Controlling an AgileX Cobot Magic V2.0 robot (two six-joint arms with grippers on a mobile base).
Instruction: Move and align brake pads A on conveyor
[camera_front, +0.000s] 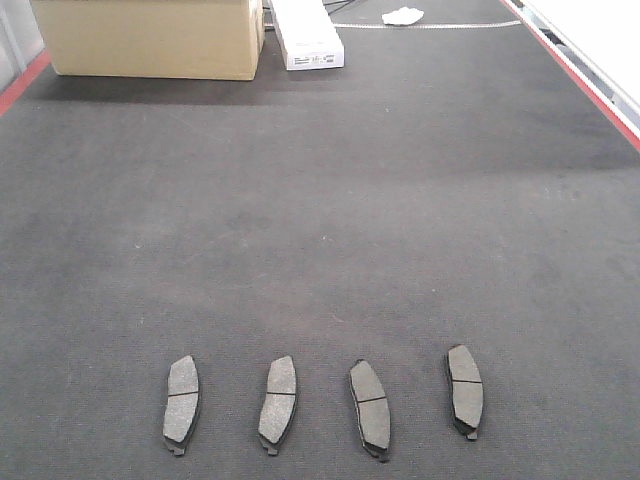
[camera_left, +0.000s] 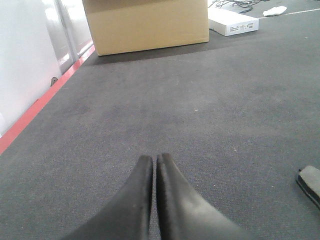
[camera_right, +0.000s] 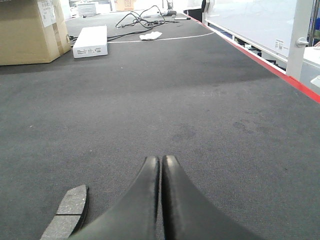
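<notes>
4 brake pads (camera_front: 280, 403) (lengthwise), conveyor (camera_front: 400, 200)

Conveyor (camera_front: 400, 200): dark charcoal, felt-like, rough matt weave; red smooth edge strips. Brake pads A (camera_front: 181, 402): grey-brown, grainy matt friction faces, dark backing plates. Left fingers (camera_left: 172, 200), right fingers (camera_right: 175, 200): black, smooth, slight sheen. Cardboard box (camera_front: 150, 38): tan, matt. White carton (camera_front: 305, 40): smooth.

At the far end stands a big cardboard box (camera_front: 150, 38), and just beside it lies a flat white box (camera_front: 307, 38). Behind them are black cables (camera_right: 145, 19) and a white cloth (camera_front: 402, 15). A white wall (camera_left: 25, 70) runs along the left.
</notes>
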